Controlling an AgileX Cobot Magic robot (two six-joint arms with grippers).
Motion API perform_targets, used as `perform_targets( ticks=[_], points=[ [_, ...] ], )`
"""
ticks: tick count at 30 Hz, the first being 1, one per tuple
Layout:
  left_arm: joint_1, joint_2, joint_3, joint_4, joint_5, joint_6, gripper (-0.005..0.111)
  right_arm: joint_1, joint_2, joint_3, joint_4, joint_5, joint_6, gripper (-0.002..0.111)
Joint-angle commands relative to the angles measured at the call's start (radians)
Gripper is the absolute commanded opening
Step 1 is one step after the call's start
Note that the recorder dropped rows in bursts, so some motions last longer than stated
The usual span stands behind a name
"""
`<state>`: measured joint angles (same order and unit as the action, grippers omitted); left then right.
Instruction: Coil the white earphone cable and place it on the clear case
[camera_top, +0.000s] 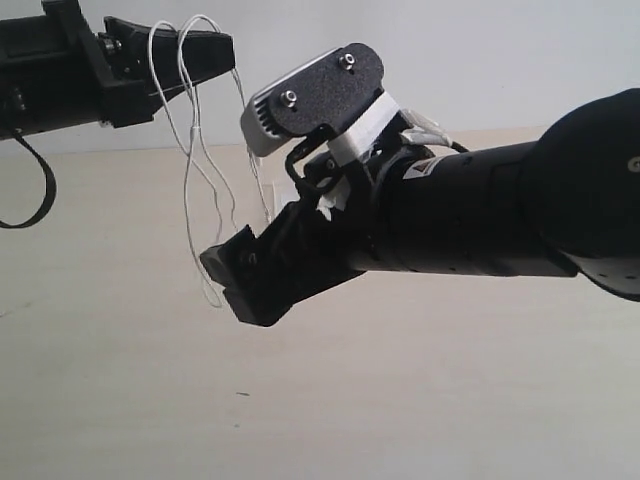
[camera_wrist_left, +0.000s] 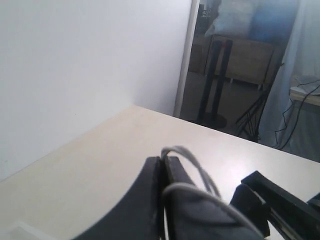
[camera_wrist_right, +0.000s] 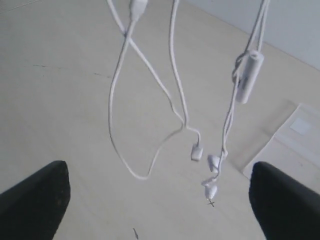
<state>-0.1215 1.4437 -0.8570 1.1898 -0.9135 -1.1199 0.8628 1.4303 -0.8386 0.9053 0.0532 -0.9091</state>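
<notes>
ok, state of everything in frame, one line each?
cable: uncoiled, hanging in loose loops from the left gripper, not on the case.
left gripper: fingers shut on the cable, held above the table.
right gripper: fingers open, empty, cable hanging in front of it.
case: lying opened flat on the table, visible part bare.

no readable text, arm label (camera_top: 418, 169) illegible
</notes>
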Motion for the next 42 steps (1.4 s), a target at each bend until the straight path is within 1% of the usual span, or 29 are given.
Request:
perform_targets(
  ticks=[1,3,6,9,14,18,23,28,42],
  points=[
    [-0.008,0.000,-0.007,-0.041,0.016,0.018,0.000,0.004,0.001,-0.005,0.005,-0.026,-0.006,0.092],
    [-0.008,0.000,-0.007,-0.049,0.016,0.022,0.000,0.004,0.001,-0.005,0.005,-0.047,-0.006,0.092],
    [-0.044,0.000,-0.007,-0.049,0.021,0.050,0.000,0.004,0.001,-0.007,0.005,-0.085,-0.004,0.092],
    [-0.070,0.000,-0.007,-0.072,0.072,0.070,0.000,0.004,0.001,-0.025,0.005,-0.076,-0.008,0.092],
    [-0.070,0.000,-0.018,-0.070,0.070,0.063,0.000,0.010,0.019,-0.064,0.005,-0.067,-0.008,0.092],
    [-0.070,0.000,-0.018,-0.060,0.041,0.042,0.000,0.010,0.049,-0.076,0.005,-0.063,-0.005,0.092],
    [-0.070,0.000,-0.018,-0.048,-0.009,0.014,0.000,0.010,0.071,-0.076,0.005,-0.112,-0.007,0.092],
    [-0.070,0.000,-0.018,-0.044,-0.062,0.006,0.000,0.010,0.074,-0.076,-0.007,-0.119,-0.007,0.092],
    [-0.078,0.000,-0.018,-0.048,-0.083,-0.008,0.000,0.010,0.074,-0.076,-0.007,-0.101,-0.007,0.092]
  ],
)
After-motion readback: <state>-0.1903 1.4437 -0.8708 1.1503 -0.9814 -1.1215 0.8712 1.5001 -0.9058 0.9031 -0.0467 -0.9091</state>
